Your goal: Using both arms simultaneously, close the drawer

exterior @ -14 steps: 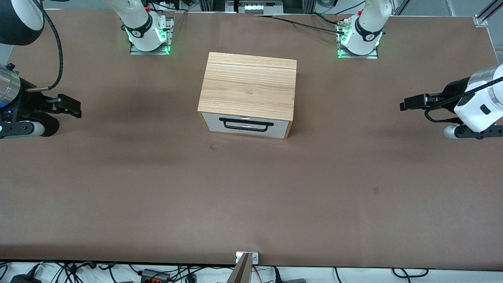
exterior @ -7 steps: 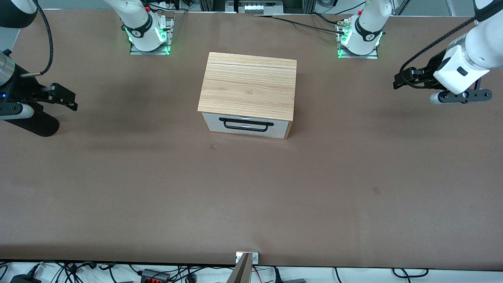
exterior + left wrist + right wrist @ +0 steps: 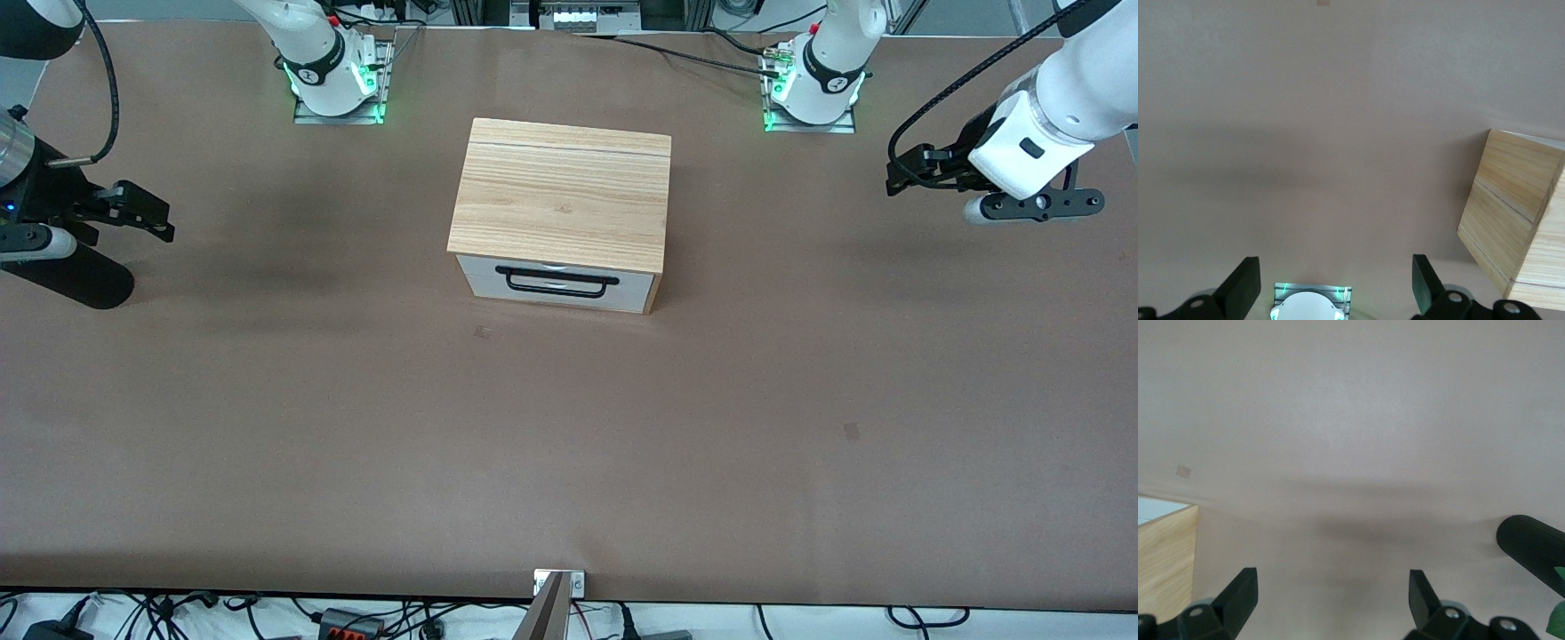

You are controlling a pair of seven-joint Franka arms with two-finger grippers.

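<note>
— Drawer (image 3: 558,284)?
— Apparently flush in the cabinet (image 3: 562,197), mid-table.
— Grippers?
— Left gripper (image 3: 1335,285) and right gripper (image 3: 1331,600): fingers spread, empty, over the table (image 3: 569,444) at their own ends.

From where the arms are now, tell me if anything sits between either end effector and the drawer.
Nothing visible does. The left end effector and the right end effector hang open over bare table at their own ends, with only brown surface between them and the cabinet. The drawer already looks flush with the cabinet front.
</note>
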